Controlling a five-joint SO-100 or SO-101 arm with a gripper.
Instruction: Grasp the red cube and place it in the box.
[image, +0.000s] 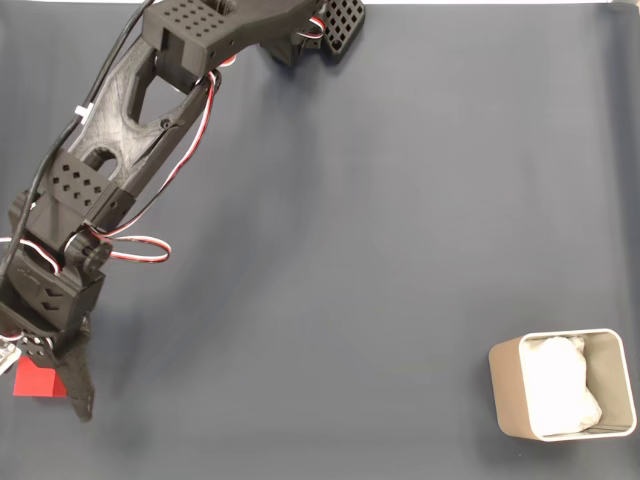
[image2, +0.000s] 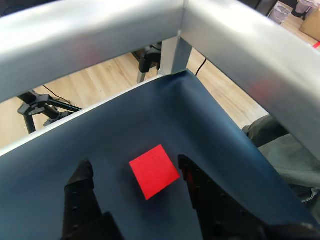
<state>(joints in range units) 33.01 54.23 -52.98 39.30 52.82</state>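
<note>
The red cube (image: 33, 380) lies on the dark mat at the bottom left of the fixed view. My gripper (image: 45, 388) is lowered over it. In the wrist view the cube (image2: 154, 171) sits flat between my two black fingers, with the left fingertip (image2: 82, 172) well apart from it and the right fingertip (image2: 187, 167) close to its corner. The gripper (image2: 135, 172) is open around the cube and not closed on it. The box (image: 505, 390), beige with white crumpled lining, stands at the bottom right of the fixed view, far from the gripper.
The dark blue mat (image: 350, 250) covers the table. My arm's base (image: 330, 30) is at the top centre. In the wrist view, silver metal frame rails (image2: 100, 30) and a post (image2: 175, 55) border the mat's corner, with wooden floor beyond.
</note>
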